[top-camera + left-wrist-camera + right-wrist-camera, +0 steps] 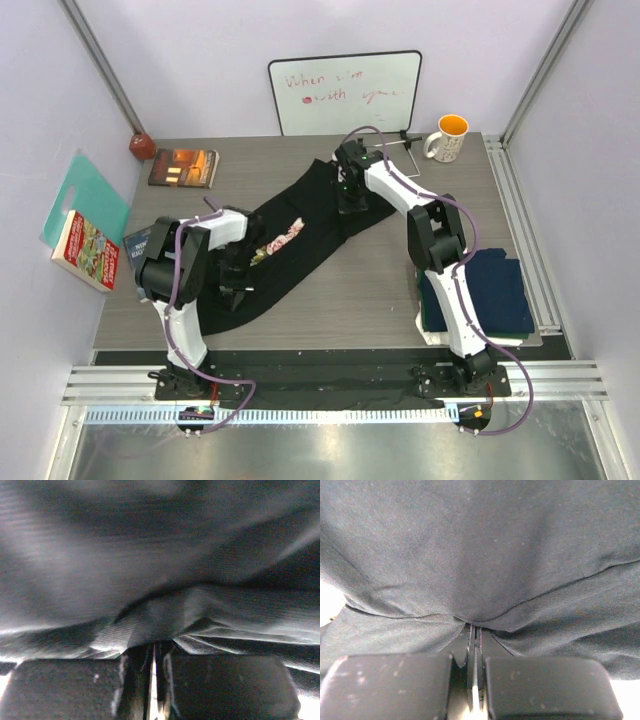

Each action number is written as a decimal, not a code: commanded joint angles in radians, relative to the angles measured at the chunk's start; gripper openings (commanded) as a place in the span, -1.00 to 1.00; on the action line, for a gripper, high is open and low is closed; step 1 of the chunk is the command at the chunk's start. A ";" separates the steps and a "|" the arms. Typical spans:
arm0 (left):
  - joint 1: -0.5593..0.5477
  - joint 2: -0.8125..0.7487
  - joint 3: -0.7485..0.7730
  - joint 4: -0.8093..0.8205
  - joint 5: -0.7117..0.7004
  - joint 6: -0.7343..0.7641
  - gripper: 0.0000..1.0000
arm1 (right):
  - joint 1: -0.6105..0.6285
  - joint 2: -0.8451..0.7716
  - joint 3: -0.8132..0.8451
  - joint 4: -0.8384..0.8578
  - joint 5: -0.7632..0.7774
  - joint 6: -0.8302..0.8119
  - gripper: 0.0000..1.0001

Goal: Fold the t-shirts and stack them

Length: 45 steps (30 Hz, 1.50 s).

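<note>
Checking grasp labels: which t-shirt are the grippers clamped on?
The large black cloth t-shirt with pink-and-white print, spread diagonally mid-table; left gripper and right gripper both pinch it. The folded navy t-shirts sit stacked at the right edge, ungripped.

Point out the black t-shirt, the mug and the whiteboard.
black t-shirt [315, 205], top view, bare cloth by the print.
mug [445, 147], top view, white outer wall.
whiteboard [345, 95], top view, middle of its face.

Pale lilac walls [200, 60], grey wood-grain table [350, 290], whiteboard [345, 92] with red scribble propped at back wall, aluminium rails [340, 385] along near edge, shiny metal floor [320, 450], even diffuse light.
</note>
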 commanded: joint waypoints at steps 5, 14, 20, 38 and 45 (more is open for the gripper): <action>-0.088 -0.013 -0.021 -0.012 0.051 -0.042 -0.98 | 0.052 0.153 0.097 0.062 -0.026 0.010 -0.98; -0.165 0.037 0.040 -0.006 0.126 -0.045 -0.98 | 0.057 0.242 0.217 0.137 -0.110 0.040 -0.98; -0.209 0.063 0.080 -0.026 0.139 -0.036 -0.97 | 0.057 0.288 0.275 0.266 -0.149 0.086 -0.97; -0.272 0.379 0.505 -0.062 0.303 0.001 -0.97 | -0.128 0.283 0.352 0.355 -0.103 0.160 -0.34; -0.355 0.543 0.746 -0.148 0.335 0.029 -0.98 | -0.188 0.219 0.353 0.398 -0.147 0.142 -0.13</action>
